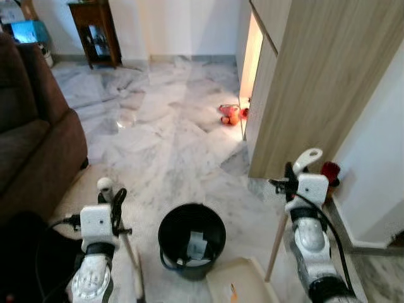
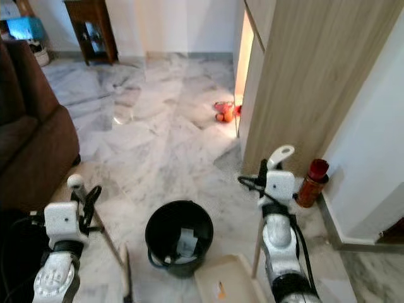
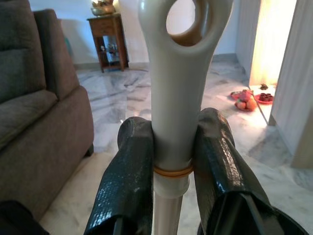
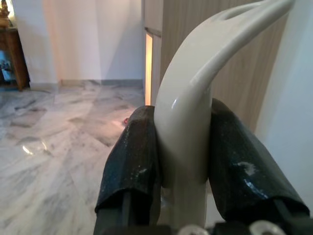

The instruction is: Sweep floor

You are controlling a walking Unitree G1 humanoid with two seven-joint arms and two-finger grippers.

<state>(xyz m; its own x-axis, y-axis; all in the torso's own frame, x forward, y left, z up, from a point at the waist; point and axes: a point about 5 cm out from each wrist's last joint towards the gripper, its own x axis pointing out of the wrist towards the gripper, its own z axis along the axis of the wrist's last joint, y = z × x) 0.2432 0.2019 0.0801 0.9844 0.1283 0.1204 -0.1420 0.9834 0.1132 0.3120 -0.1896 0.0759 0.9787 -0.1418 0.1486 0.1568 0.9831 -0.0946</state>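
My left gripper (image 1: 115, 203) is shut on the cream broom handle (image 3: 178, 73), just below its hanging hole, at the lower left. The broom's pole (image 1: 130, 255) runs down to its head, which is partly in view at the frame's bottom edge. At the lower right my right gripper (image 1: 291, 174) is shut on the curved cream dustpan handle (image 4: 193, 93). Its pole (image 1: 276, 246) slants down to the cream dustpan (image 1: 240, 281) on the marble floor (image 1: 164, 132) at bottom centre.
A black bucket (image 1: 191, 240) with paper scraps inside stands between the arms. A brown sofa (image 1: 31, 139) fills the left side. A wooden cabinet (image 1: 315, 82) rises on the right, with a red bottle (image 2: 312, 182) by the wall. Red and orange items (image 1: 230, 113) lie by the lit doorway. A wooden side table (image 1: 95, 31) stands far back.
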